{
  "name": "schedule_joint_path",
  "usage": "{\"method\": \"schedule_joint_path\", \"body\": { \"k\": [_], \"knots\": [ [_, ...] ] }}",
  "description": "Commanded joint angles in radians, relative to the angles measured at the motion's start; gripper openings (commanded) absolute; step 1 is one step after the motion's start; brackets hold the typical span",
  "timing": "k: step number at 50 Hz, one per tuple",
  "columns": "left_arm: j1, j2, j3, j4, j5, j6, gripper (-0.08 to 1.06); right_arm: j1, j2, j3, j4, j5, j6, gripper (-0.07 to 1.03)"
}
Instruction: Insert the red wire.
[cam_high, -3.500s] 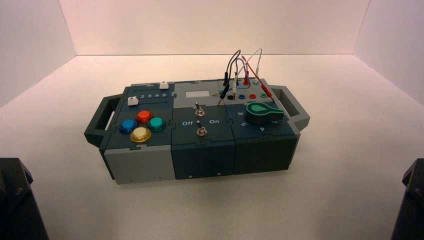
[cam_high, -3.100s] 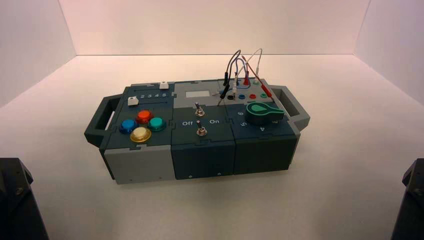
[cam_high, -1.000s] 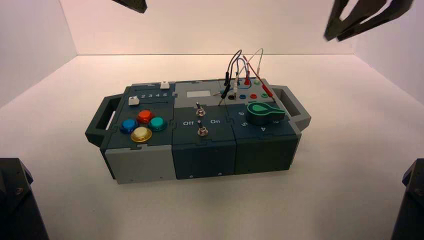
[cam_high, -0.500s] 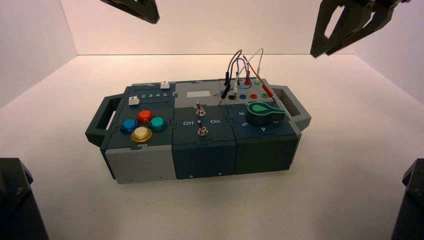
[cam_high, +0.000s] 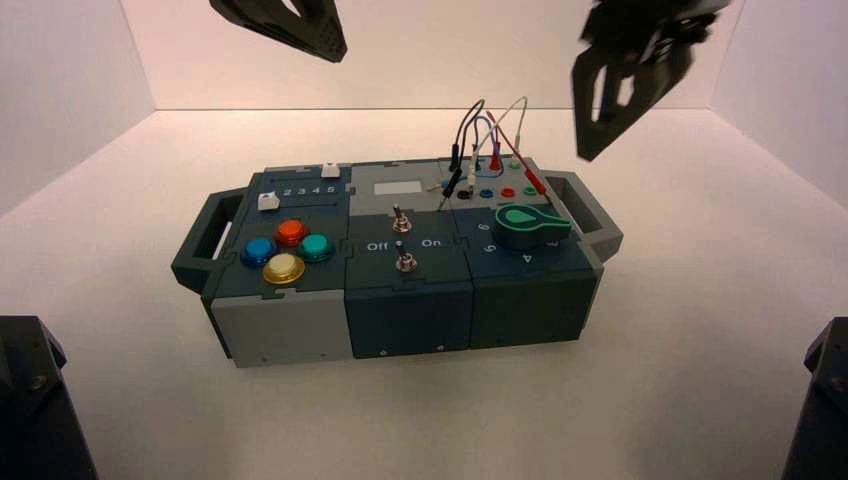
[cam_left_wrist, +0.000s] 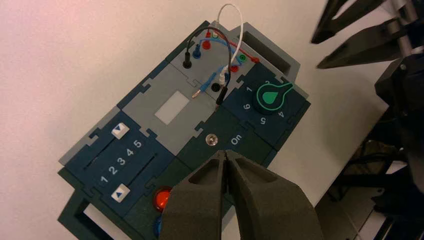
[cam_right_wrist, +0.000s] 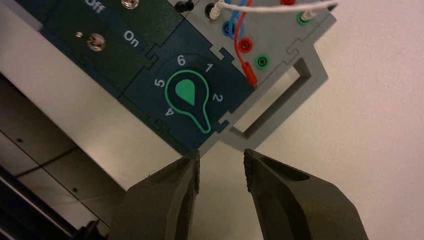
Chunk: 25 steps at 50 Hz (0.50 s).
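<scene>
The red wire's loose plug lies on the box's back right corner, beside the right handle, pin tip free. In the right wrist view the plug lies past the empty red socket, next to the green socket. My right gripper hangs open and empty, high over the table just right of that corner; the gap between its fingers shows bare table. My left gripper is shut and empty, high above the box's back left, and shows over the toggle panel in the left wrist view.
Black, blue and white leads arch over the socket panel. A green knob sits in front of the sockets. Two toggle switches stand mid-box, coloured buttons on the left. White walls enclose the table.
Both grippers have come down into view from above. The right one has moved left and down towards the box's back right corner. The left one has moved right and lower.
</scene>
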Motion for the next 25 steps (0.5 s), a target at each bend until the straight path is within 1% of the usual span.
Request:
{"method": "schedule_joint_path", "body": {
  "k": [1,7,11,12,13,16,25],
  "knots": [
    [-0.009,-0.011,-0.003,-0.012,-0.025,-0.003,-0.01,0.015,0.040,-0.048,-0.020,-0.005,-0.008,0.48],
    [-0.014,-0.015,0.009,-0.017,-0.038,-0.003,-0.01,0.021,0.074,-0.063,-0.031,-0.003,-0.008,0.48],
    [-0.015,-0.015,0.012,-0.018,-0.041,-0.003,-0.01,0.038,0.087,-0.066,-0.037,-0.003,-0.009,0.48],
    [-0.015,-0.015,0.012,-0.018,-0.041,-0.003,-0.01,0.043,0.091,-0.066,-0.037,-0.005,-0.009,0.48],
    [-0.015,-0.017,0.014,-0.018,-0.041,-0.003,-0.01,0.063,0.103,-0.072,-0.046,-0.003,-0.011,0.48],
    [-0.017,-0.018,0.014,-0.018,-0.041,-0.003,-0.01,0.081,0.112,-0.080,-0.055,0.000,-0.009,0.48],
    [-0.017,-0.021,0.015,-0.018,-0.041,-0.003,-0.01,0.087,0.149,-0.110,-0.074,0.017,-0.012,0.48]
  ]
}}
